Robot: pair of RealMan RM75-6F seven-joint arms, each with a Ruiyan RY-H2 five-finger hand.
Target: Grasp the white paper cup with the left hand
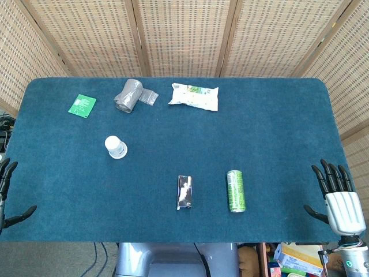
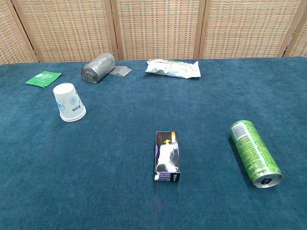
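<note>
White blue-printed paper cup (image 2: 69, 102), green can (image 2: 254, 152), grey roll (image 2: 98, 67), teal tablecloth (image 2: 115, 191).

blue table (image 1: 277, 133); cup (image 1: 116, 146), can (image 1: 235, 190), box (image 1: 184, 193), roll (image 1: 128, 95), packets (image 1: 194, 96)

light: bright, even | shadows: soft, small, under objects | glare: faint on green can (image 2: 254, 153) | focus: sharp in both views

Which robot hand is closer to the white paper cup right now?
Left. The left robot hand sits at the table's near-left edge, below and left of the white paper cup. The right robot hand is at the near-right edge, across the table.
</note>
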